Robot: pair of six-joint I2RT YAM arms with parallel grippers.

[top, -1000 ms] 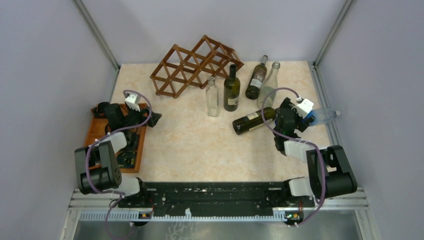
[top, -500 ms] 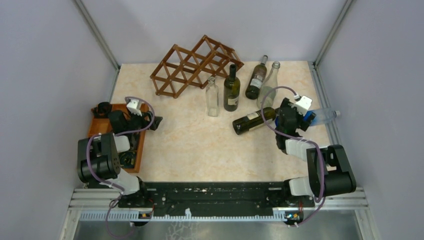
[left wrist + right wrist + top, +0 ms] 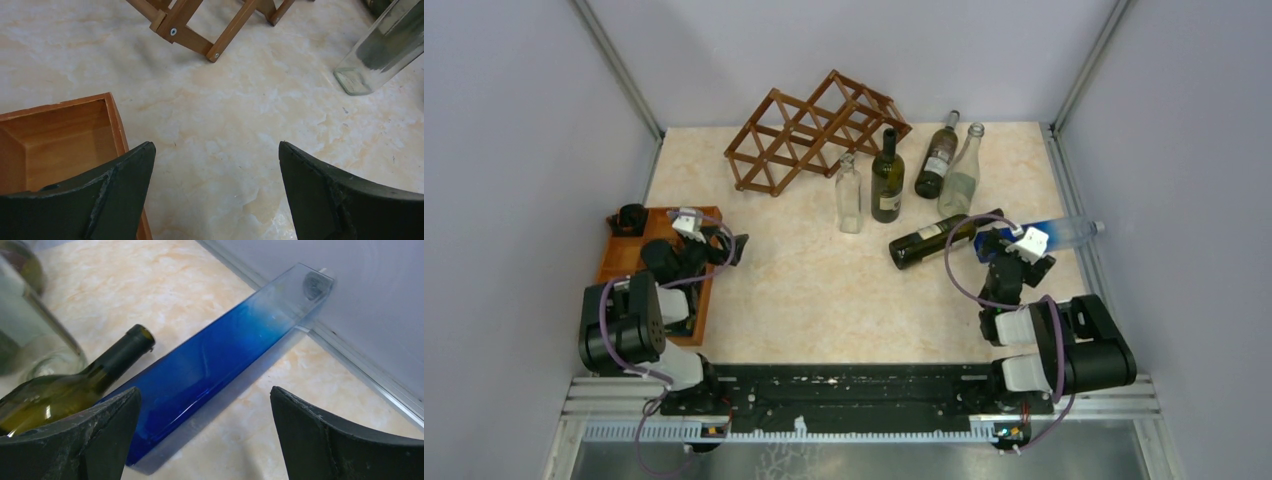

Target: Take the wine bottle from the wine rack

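Wine rack (image 3: 814, 130) far left on surface (image 3: 824, 290), cells look empty. Dark wine bottle (image 3: 929, 240) lies right, beside blue bottle (image 3: 210, 355). Left tool (image 3: 215, 147), right tool (image 3: 204, 395) gape, holding nothing. Task looks done.

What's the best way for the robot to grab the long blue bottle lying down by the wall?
Grip the blue bottle around its middle, coming down from above with the open right pincer closing across its two long sides. It lies flat, and its sides there are straight and square, so they should hold well. The green bottle has its neck crowding the near end.
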